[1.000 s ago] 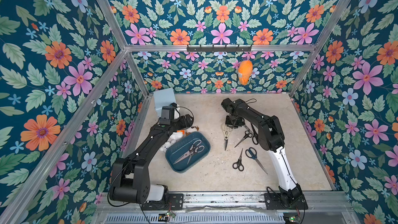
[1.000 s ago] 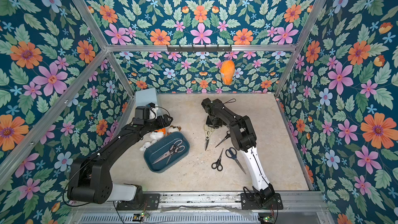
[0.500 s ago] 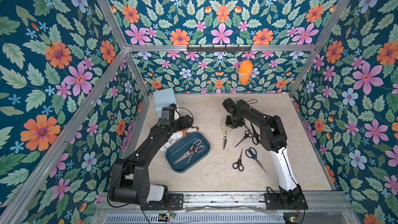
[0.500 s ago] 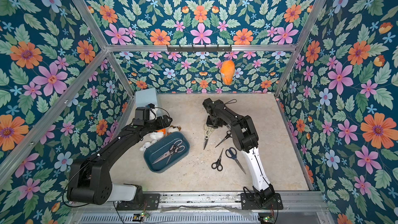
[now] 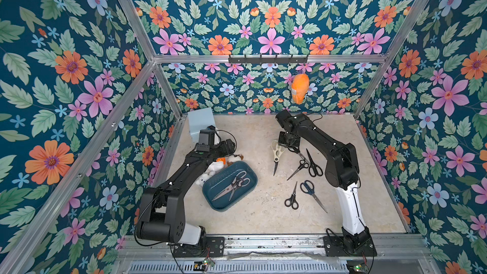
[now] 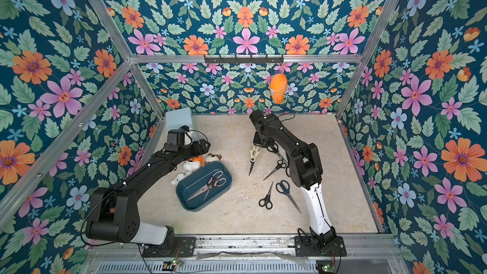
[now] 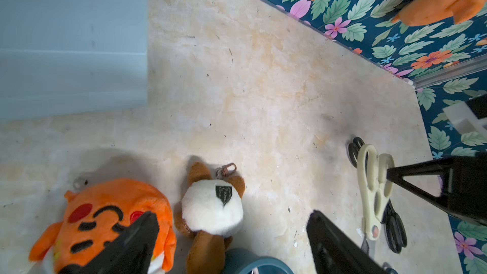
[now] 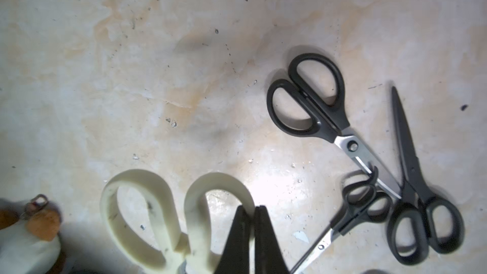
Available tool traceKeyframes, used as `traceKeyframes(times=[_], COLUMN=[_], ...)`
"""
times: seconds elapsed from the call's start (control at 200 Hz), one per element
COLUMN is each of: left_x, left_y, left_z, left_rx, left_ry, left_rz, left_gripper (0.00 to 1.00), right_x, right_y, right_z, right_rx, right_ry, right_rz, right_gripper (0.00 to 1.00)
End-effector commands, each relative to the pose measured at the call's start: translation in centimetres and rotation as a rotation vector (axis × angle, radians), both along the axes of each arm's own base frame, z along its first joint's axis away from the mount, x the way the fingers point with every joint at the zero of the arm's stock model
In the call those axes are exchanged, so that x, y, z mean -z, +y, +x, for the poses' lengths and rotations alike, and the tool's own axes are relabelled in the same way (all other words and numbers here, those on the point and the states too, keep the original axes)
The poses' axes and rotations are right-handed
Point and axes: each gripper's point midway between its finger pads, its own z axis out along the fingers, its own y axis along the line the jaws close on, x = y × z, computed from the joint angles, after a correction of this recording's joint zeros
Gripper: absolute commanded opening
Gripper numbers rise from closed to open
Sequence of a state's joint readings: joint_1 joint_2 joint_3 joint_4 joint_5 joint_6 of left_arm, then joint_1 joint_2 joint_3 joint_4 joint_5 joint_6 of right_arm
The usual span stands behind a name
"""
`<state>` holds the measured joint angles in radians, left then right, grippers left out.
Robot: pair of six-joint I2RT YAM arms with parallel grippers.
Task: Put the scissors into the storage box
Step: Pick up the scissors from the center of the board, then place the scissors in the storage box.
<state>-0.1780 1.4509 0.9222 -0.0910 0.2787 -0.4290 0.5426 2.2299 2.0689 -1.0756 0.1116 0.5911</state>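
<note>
My right gripper (image 5: 288, 143) (image 8: 254, 209) is shut on one handle loop of the cream-handled scissors (image 5: 276, 154) (image 8: 158, 220) (image 7: 374, 188), whose blades point toward the front of the table. The dark teal storage box (image 5: 210, 201) (image 6: 184, 201) lies to the left of them with two pairs of scissors (image 5: 232, 184) inside. Four black-handled pairs (image 5: 300, 166) (image 5: 313, 164) (image 5: 292, 199) and a blue-handled pair (image 5: 309, 189) lie on the table near the right arm. My left gripper (image 5: 229, 148) (image 7: 232, 214) hangs open over the plush toys behind the box, holding nothing.
Several plush toys (image 5: 218, 164) (image 7: 105, 220) (image 7: 210, 212) crowd the box's back-left side. A pale blue block (image 5: 200, 123) (image 7: 71, 40) stands in the back-left corner. An orange plush (image 5: 299, 90) hangs from the hook rail on the back wall.
My right gripper has closed on the cream handle loop, and the cream scissors have been lifted off the table. The left arm has barely moved.
</note>
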Motion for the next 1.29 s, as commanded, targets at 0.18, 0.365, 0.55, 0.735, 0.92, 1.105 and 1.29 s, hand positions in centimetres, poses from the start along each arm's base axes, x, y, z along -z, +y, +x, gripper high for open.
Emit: traceKeyframes(times=[0.18, 0.365, 0.55, 0.735, 0.92, 1.105, 1.29], left_x=[0.2, -0.3, -1.4, -2.3, -3.2, -4.0, -4.2], left_y=[2.2, 3.7, 5.3, 6.7, 8.4, 9.2, 9.3], left_z=[0.8, 1.3, 1.5, 1.5, 1.5, 1.4, 1.4], left_rx=[-0.052, -0.085, -0.125, -0.167, -0.223, -0.245, -0.248], left_ry=[-0.065, -0.079, -0.107, -0.13, -0.156, -0.175, -0.183], left_rz=[0.109, 0.128, 0.111, 0.091, 0.051, 0.013, -0.002], left_gripper=[0.94, 0.95, 0.95, 0.95, 0.95, 0.95, 0.95], right_x=[-4.5, -5.7, -6.0, -4.5, -1.1, 1.4, 3.3], right_y=[1.9, 6.7, 13.1, 18.5, 20.8, 21.2, 20.7], right_z=[-1.7, -4.1, -7.1, -9.8, -12.7, -14.7, -16.1], right_rx=[0.006, -0.006, 0.011, 0.079, 0.181, 0.248, 0.289], right_ry=[-0.048, -0.075, -0.109, -0.065, 0.081, 0.148, 0.199], right_rz=[0.058, 0.115, 0.227, 0.363, 0.411, 0.407, 0.382], right_gripper=[0.0, 0.0, 0.0, 0.0, 0.0, 0.0, 0.0])
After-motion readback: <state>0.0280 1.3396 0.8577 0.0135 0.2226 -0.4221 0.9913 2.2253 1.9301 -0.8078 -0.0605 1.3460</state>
